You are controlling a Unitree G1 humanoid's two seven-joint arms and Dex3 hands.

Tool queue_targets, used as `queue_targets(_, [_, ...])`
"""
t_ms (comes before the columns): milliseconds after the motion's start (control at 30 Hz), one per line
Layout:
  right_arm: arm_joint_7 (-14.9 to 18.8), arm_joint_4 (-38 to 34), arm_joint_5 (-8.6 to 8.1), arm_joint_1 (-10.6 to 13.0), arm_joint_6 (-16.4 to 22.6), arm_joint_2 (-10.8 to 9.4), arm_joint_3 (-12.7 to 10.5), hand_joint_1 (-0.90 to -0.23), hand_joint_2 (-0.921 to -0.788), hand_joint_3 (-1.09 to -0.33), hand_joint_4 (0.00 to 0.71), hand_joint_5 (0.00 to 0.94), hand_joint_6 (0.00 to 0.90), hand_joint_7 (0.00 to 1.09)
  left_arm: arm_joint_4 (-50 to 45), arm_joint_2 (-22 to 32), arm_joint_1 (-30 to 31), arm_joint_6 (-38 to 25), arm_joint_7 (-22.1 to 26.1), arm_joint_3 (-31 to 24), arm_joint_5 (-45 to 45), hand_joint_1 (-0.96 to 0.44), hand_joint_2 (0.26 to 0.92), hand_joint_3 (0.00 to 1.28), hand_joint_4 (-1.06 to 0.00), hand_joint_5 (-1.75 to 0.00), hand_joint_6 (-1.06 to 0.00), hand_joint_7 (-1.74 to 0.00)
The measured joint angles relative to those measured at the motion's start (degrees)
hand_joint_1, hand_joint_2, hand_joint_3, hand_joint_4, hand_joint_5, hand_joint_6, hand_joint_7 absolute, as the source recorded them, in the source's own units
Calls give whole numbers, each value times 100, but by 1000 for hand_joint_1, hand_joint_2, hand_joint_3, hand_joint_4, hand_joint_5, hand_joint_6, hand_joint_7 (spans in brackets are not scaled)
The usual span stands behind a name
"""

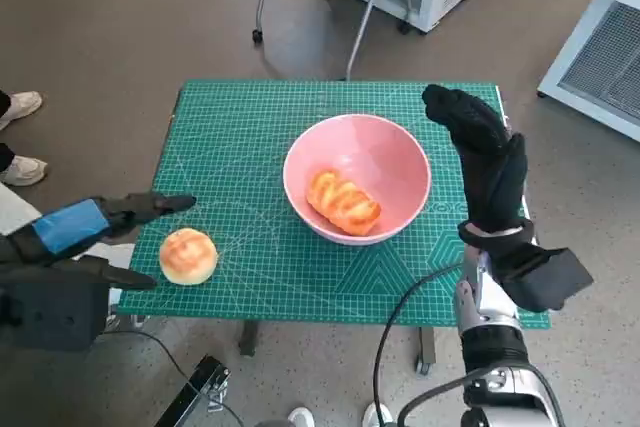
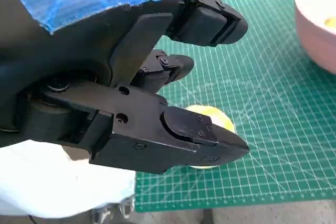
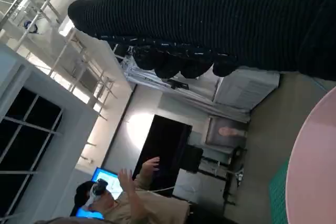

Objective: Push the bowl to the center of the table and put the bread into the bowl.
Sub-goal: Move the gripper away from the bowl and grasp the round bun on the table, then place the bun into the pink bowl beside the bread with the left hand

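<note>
Pink bowl (image 1: 357, 179) sits near the middle of the green cutting mat (image 1: 240, 137), a long bread (image 1: 343, 203) inside it. Round bun (image 1: 188, 255) lies on the mat's near left part. Left hand (image 1: 75, 232) hovers beside the bun, fingers apart, empty. Right hand (image 1: 488, 162) raised by the bowl's right side, fingers extended, holding nothing.

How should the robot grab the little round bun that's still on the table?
Probably from above, with fingers closing on opposite sides of the round bun. It is a smooth dome lying flat on the green mat, with no edge or handle to hook. The left hand is right beside it, open and touching nothing, so it is the natural one to use. The pink bowl stands well clear.
</note>
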State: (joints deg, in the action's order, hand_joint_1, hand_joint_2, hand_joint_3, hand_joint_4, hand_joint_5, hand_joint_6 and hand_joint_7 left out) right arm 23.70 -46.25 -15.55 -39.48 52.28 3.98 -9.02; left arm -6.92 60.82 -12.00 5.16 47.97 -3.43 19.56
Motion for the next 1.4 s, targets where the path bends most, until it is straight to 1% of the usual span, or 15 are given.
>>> queue_targets(300, [23,6,5,-4,-2,12,-3,-566,-921,-785,393,7,18,806,741,-392,-220,163,-314,832,574,18,823,3,-189,0,-355,-1])
queue_targets(500, [21,8,12,-3,-1,40,-11,-565,-921,-784,393,7,18,806,1287,-669,-528,342,-678,1284,1002,23,826,5,-214,-11,-391,-18])
queue_targets(700, [17,29,21,4,1,51,-16,-563,-921,-784,394,7,19,806,1923,-871,-873,583,-1152,1697,1473,50,865,22,-358,-60,-518,-70])
queue_targets(833, [16,43,21,7,2,66,-30,-564,-921,-783,394,7,20,805,2377,-924,-1107,898,-1554,1946,1811,76,905,35,-540,-99,-666,-140])
queue_targets(867, [15,45,21,9,2,69,-32,-564,-921,-783,394,7,20,805,2497,-926,-1173,988,-1674,2012,1893,-10,908,64,-580,-118,-646,-380])
queue_targets(900, [12,46,21,9,2,72,-36,-565,-921,-783,395,7,20,805,2634,-927,-1242,1103,-1813,2077,1997,-131,913,128,-633,-152,-589,-756])
queue_targets(933, [11,47,21,10,2,72,-37,-565,-921,-782,395,7,20,804,2741,-926,-1297,1188,-1922,2130,2079,-83,916,159,-559,-572,-577,-967])
queue_targets(967, [10,49,21,12,3,74,-40,-565,-921,-782,395,7,21,804,2861,-926,-1353,1283,-2034,2183,2150,-66,917,173,-530,-724,-571,-1046])
queue_targets(1000, [9,50,21,14,3,74,-43,-567,-921,-782,395,7,21,803,2975,-926,-1414,1364,-2152,2235,2233,-42,918,180,-515,-941,-560,-1138])
queue_targets(1033, [9,51,21,15,3,74,-46,-568,-921,-781,395,7,21,803,3063,-926,-1469,1432,-2241,2278,2293,-26,919,184,-506,-1079,-554,-1196])
queue_targets(1067, [9,53,20,16,3,73,-47,-571,-921,-780,395,7,22,802,3143,-925,-1518,1491,-2312,2312,2335,-16,920,169,-537,-1180,-558,-1177])
queue_targets(1133, [9,55,20,18,3,73,-50,-574,-921,-779,394,7,22,802,3281,-923,-1616,1610,-2373,2354,2354,-7,920,147,-577,-1268,-575,-1134])
queue_targets(1200, [9,57,17,20,5,72,-55,-578,-921,-777,394,7,23,801,3337,-914,-1670,1693,-2354,2347,2315,-2,919,131,-603,-1310,-593,-1100])
queue_targets(1300, [10,57,12,20,7,72,-71,-582,-921,-773,395,7,25,800,3319,-881,-1713,1750,-2188,2245,2128,1,917,116,-617,-1340,-623,-1062])
queue_targets(1400, [10,57,10,19,6,75,-86,-572,-921,-774,394,6,25,798,3212,-839,-1716,1770,-1958,2043,1783,2,919,94,-619,-1315,-658,-1059])
